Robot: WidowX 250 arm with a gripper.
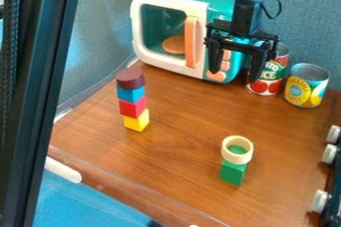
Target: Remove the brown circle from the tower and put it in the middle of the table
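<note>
Blue-grey panels (303,19) are set behind the wooden table (183,121). The brown cylinder (130,77) is stacked atop a blue block (130,94), a red block (132,107) and a yellow block (136,121). The gripper (234,75) is held open and empty before a toy microwave (146,56). A cream ring (236,158) is seated on a green block (232,172).

Teal-and-white microwave (178,6): orange handle (191,42), orange disc (174,45) inside. Red-labelled can (269,80) stands near it; yellow-labelled can (306,86) just beside that. Pale ring (238,159) rests on green block (233,172). White knobs (329,154) at right edge.
</note>
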